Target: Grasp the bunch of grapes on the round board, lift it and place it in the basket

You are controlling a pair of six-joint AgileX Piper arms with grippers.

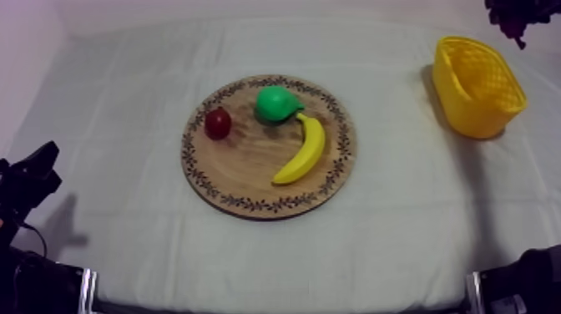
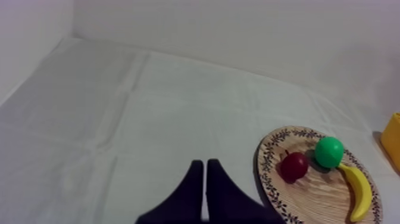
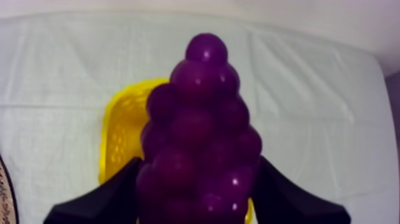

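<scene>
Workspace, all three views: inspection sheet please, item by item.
Surface: grey-white cloth, creased.
Job's things: bunch of grapes off the wooden board, held in the air near the yellow basket, not yet in it.
Clutter: banana, pear, small red fruit on the board.
End effectors: right end effector shut on the grapes; left end effector shut on nothing, beside the board.
Cables: nothing seen.
Surroundings: pale wall beyond the cloth.

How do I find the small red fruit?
Look for the round wooden board in the middle of the table. The small red fruit sits near the board's left rim in the top view. It is round and dark red, smaller than the green pear and the long yellow banana.
</scene>
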